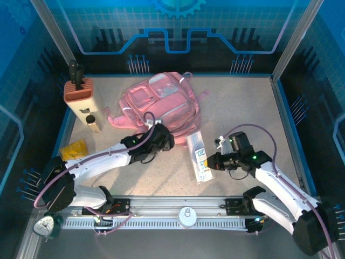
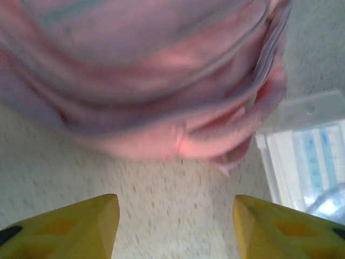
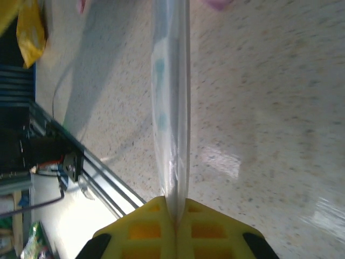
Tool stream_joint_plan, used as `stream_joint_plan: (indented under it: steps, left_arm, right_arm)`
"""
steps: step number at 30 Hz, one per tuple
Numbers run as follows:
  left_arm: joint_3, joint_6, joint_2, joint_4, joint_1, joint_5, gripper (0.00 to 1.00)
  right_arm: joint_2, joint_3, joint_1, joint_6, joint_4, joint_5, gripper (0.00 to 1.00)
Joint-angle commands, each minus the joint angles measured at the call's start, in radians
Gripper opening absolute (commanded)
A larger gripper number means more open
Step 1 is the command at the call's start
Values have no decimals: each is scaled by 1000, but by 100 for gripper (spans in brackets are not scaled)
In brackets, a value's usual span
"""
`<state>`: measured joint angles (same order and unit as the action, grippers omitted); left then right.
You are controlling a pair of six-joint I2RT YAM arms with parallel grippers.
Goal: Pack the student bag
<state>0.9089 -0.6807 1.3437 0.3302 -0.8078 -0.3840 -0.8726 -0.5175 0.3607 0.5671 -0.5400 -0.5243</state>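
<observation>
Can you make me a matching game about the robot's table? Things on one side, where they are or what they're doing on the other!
Things:
1. large soft pink fabric backpack
2. flat clear plastic packet
3. left pincer
4. small crumpled yellow bag

Clues:
a. open, holding nothing
b. pinched by the shut right pincer
c. by the table's left edge
d. far middle of the table

Pairs: 1-d, 2-b, 3-a, 4-c
</observation>
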Motion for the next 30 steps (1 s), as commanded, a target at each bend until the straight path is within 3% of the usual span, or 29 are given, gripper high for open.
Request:
stream_joint_plan:
  steps: [1,8,15,19,25,27,30]
  left_arm:
    - [106,397,103,31,41,-64,61]
    - [368,705,408,20,95,-126,64]
    - [522,803,593,13,141,-167,64]
    - [561,807,624,31,156,-172,42]
    - [556,799,526,23,157,-107,6]
    - [567,789,485,35,159,-88,0]
    - [596,767,431,60,159,-64,0]
  right_arm:
    - [18,-50,-84,-18,-101,-27,0]
    - [-22,-117,-182,-35,-78,-52,0]
    - [-69,-99,-224,7,27,-122,0]
    - [-94,-109,-229,3,37,-129,0]
    - [-110,-135,-235,9,34,-137,0]
    - [-118,-146,-235,19,40,-153,0]
    - [-133,-149,-235,62,83,-159,0]
